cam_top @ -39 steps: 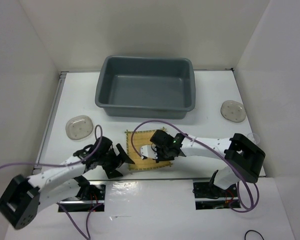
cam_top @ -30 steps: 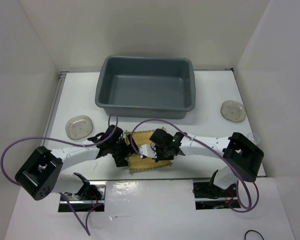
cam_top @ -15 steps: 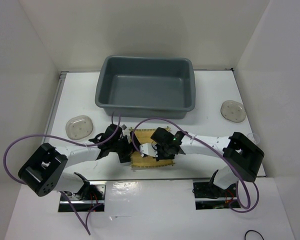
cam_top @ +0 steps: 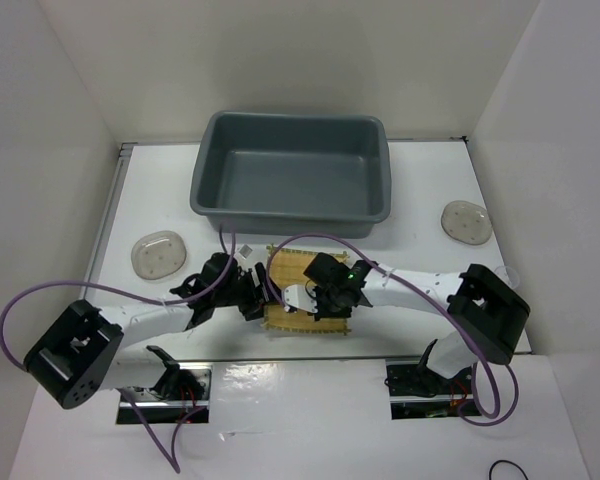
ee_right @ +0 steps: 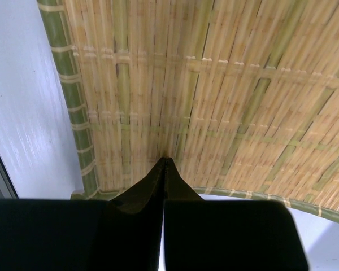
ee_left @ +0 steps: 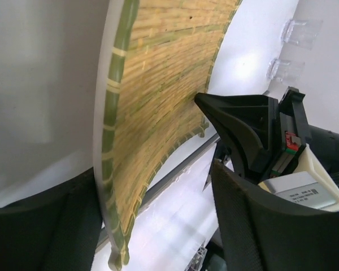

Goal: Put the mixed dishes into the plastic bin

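Observation:
The tan bamboo mat (cam_top: 302,268) lies on the table in front of the grey plastic bin (cam_top: 290,214). My right gripper (cam_top: 316,300) is shut, with its tips (ee_right: 165,160) pressed down on the mat (ee_right: 214,84). My left gripper (cam_top: 252,298) is open at the mat's left edge. In the left wrist view the mat (ee_left: 158,84) bows upward, and its green edge stands between my open fingers (ee_left: 152,175), close to one of them. A see-through plate (cam_top: 158,256) lies at the left and another (cam_top: 466,221) at the right. A small clear cup (ee_left: 301,33) shows far beyond the mat.
The bin is empty inside. White walls close in the table on the left, back and right. Purple cables loop over both arms and over the mat's near-left part. The right gripper's body (ee_left: 260,130) sits close to my left fingers.
My left gripper has moved a little right and away at the mat's left edge. The mat has slid slightly right and away, and its left edge has lifted. The right gripper stays shut on the mat's surface.

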Controlling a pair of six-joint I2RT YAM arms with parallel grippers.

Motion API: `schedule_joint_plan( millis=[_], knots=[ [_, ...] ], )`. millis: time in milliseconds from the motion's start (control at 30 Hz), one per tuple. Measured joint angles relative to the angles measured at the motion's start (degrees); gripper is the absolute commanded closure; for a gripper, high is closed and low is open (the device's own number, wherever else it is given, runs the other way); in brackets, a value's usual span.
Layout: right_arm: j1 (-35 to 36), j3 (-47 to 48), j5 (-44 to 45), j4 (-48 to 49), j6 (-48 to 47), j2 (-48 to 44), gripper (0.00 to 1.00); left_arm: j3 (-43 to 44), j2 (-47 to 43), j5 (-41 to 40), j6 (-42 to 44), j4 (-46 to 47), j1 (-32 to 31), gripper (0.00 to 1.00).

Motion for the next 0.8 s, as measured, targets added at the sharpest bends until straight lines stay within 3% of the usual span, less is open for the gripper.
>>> schedule_joint_plan(
  millis=[200, 400, 567, 767, 800],
  knots=[
    [-0.07, 0.00, 0.11, -0.59, 0.02, -0.37, 1.00, 0.04, 4.72, 2.23, -0.09, 5.07, -1.49, 0.40],
    [-1.07, -0.04, -0.17, -1.38, 0.04, -1.57, 1.00, 0.20, 5.68, 3.13, -0.74, 6.91, -2.12, 1.00],
    [-1.99, -0.11, -1.29, -1.51, 0.07, -2.12, 1.00, 1.75, 4.50, 2.58, -1.22, 2.49, -2.38, 1.00],
    [-5.07, -0.04, -1.77, -4.35, 4.37, -10.80, 1.00, 10.01, -3.17, -0.04, 0.13, -16.17, -2.54, 1.00],
    [-5.75, 0.04, -1.11, -4.44, 5.73, -14.29, 0.95, 11.50, -5.29, -0.55, 0.37, -19.10, -2.54, 1.00]
  ],
)
